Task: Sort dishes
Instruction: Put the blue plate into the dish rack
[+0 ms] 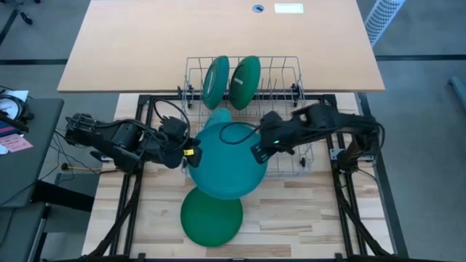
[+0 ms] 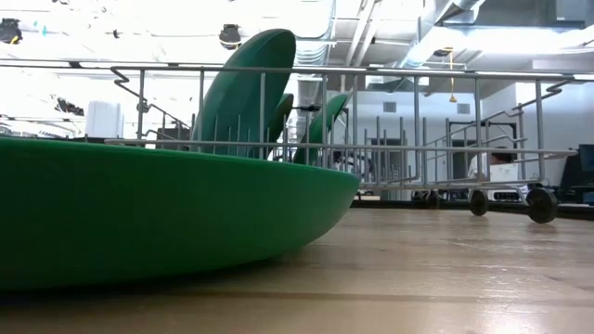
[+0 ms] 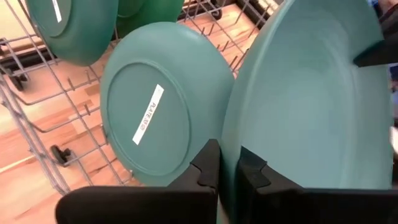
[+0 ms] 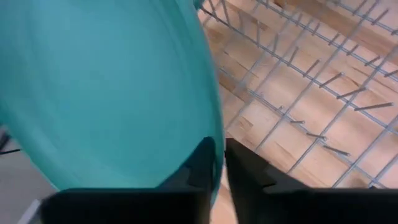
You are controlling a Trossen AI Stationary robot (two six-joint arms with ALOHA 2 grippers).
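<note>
**Large teal plate pinched by both hands over the rack front**

Left hand (image 3: 227,171): fingers clenched on the rim of the large round teal matte plate (image 1: 227,161), rim sandwiched between the two dark pads in the left wrist view. Grasping, not just touching.

Right hand (image 4: 217,163): fingers sit either side of the opposite rim of the same plate, a narrow gap showing beside the rim. Looks like a light or loosening pinch (judgement only; can't confirm firm contact on both pads).

The plate hangs tilted between the two hands, over the front edge of the grey wire dish rack (image 1: 287,73) and partly above the wooden bench (image 1: 306,218). Just behind it a smaller teal round plate (image 3: 165,102) stands on edge in the rack, labelled underside toward the left wrist camera. Further back, two dark green round plates (image 1: 216,81) stand upright in the rear tines, side by side. One more dark green round plate (image 1: 211,216) lies flat on the bench, in front of the rack and not yet sorted.

Step in hand, as judged: handing the big plate over to one hand or steering it into a slot. To do it well:
- keep the left pinch tight while the right lets go, or the plate swings
- bring the plate upright before lowering it
- aim at a free tine gap in front of the small teal plate, without knocking it
- lower until the tines carry the rim, then release
</note>
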